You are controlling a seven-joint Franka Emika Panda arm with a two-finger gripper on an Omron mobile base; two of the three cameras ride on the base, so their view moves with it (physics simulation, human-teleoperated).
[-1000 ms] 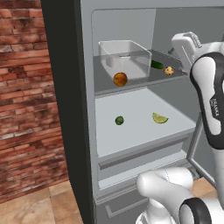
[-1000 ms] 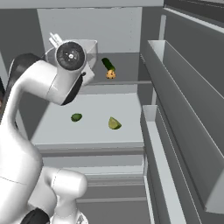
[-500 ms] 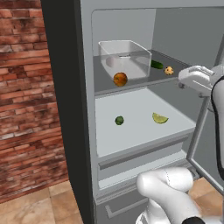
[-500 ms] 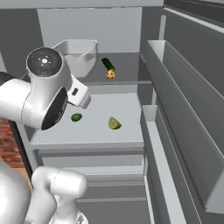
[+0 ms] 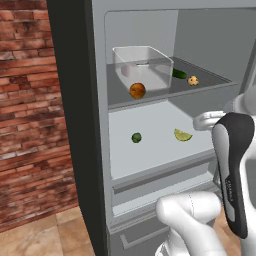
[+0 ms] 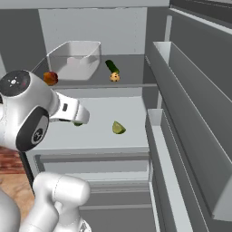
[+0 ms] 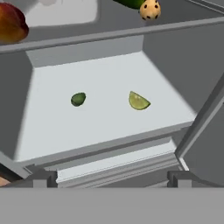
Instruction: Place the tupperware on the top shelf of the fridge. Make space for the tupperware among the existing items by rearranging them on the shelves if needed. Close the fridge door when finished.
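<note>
While the fridge door (image 6: 195,136) stands open, you see the tupperware (image 5: 142,67) resting on the top shelf (image 5: 200,87), with the peach (image 5: 137,90) just in front of it and the cucumber (image 5: 179,74) and tan ball (image 5: 193,80) to its right. Your gripper's (image 7: 109,178) fingers are spread wide, holding nothing, facing the whitish shelf (image 7: 100,122) where the lime (image 7: 78,99) and lime wedge (image 7: 138,101) lie apart.
</note>
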